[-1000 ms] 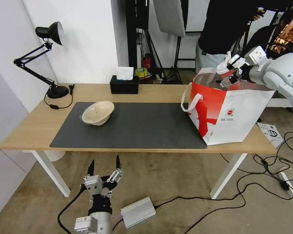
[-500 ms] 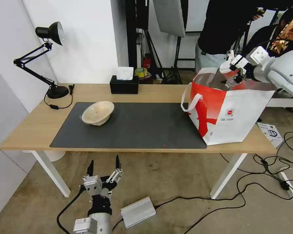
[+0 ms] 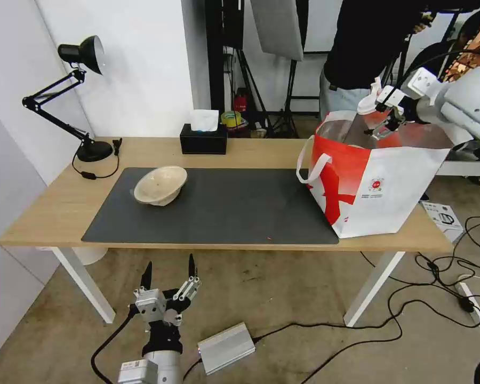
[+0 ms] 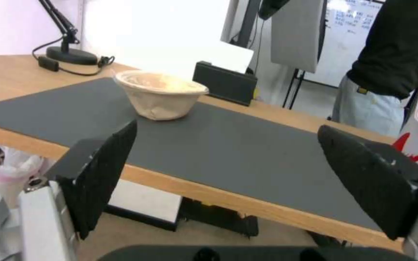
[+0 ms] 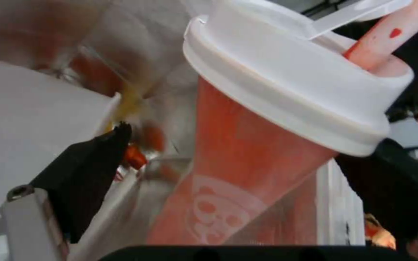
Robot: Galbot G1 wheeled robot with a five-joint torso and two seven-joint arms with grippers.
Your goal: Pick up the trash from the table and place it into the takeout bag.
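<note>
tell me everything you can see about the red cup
The red cup is a tapered translucent red tumbler with a pale printed face, a white snap lid with an open flap, and a pink straw. It sits tilted between the fingers of the right gripper, above the mouth of the takeout bag.

White walls, a bare concrete floor [image 3: 282,298] strewn with black cables [image 3: 410,314], tripod stands [image 3: 288,101] behind.
</note>
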